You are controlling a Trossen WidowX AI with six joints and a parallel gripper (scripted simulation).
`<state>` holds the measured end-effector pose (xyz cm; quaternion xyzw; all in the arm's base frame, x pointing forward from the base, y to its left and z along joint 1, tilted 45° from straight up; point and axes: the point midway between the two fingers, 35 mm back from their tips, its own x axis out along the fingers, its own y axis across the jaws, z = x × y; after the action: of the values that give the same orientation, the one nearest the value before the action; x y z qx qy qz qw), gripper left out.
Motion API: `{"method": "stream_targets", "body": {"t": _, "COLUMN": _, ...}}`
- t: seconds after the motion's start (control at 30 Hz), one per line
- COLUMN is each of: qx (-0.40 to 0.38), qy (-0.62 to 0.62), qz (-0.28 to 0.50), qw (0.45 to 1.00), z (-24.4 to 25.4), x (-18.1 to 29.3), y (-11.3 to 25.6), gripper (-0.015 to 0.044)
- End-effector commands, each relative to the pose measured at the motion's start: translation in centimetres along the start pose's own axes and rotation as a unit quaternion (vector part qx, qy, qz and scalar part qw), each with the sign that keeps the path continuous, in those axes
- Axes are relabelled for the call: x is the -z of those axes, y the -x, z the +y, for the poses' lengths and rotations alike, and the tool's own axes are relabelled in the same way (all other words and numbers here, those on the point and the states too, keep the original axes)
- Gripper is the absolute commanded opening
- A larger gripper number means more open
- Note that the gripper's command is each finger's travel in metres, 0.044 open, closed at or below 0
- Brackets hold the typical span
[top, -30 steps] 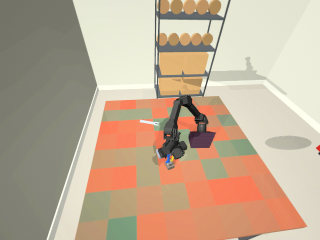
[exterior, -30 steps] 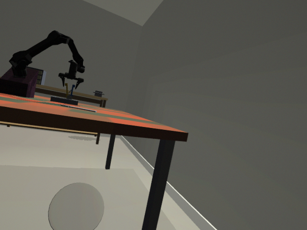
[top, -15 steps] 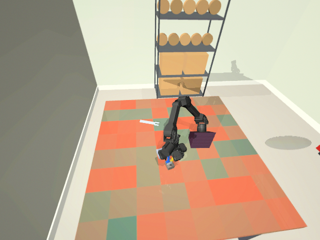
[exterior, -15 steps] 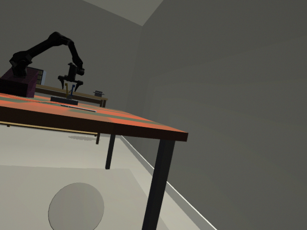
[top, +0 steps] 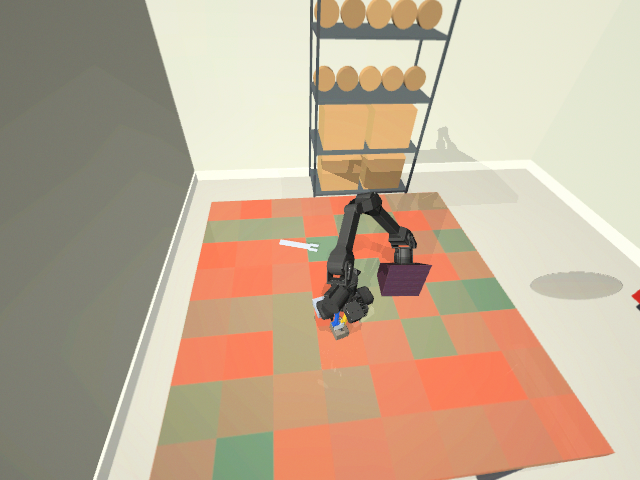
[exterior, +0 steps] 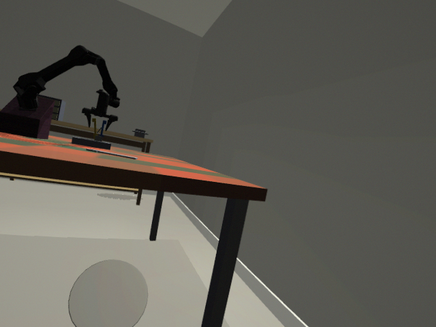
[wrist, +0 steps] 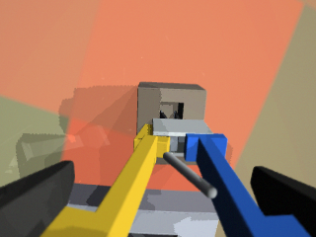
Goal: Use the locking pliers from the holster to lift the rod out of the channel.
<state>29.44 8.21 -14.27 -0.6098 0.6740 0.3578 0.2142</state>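
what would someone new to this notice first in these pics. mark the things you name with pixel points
The eye goes first to the black arm (top: 349, 235) (exterior: 56, 70), arched over a table top patched in orange and green. Next come the pliers' bright yellow handle (wrist: 132, 185) and blue handle (wrist: 217, 173), standing up between the open gripper's (exterior: 99, 127) (wrist: 164, 170) dark fingers. Behind the table, in the top view, a tall rack (top: 379, 96) holds round tan discs above boxes.

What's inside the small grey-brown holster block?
The dark jaw tips of the pliers show in the opening of the holster; how deep they reach is hidden by the block's walls.
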Motion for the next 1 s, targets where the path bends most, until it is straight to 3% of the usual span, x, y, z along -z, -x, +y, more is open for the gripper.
{"method": "stream_targets", "body": {"t": 0.0, "qx": 0.001, "qy": 0.003, "qz": 0.002, "qw": 1.0, "z": -0.03, "x": 0.04, "y": -0.07, "gripper": 0.0419}}
{"method": "stream_targets", "body": {"t": 0.97, "qx": 0.001, "qy": 0.003, "qz": 0.002, "qw": 1.0, "z": -0.03, "x": 0.04, "y": -0.07, "gripper": 0.038}}
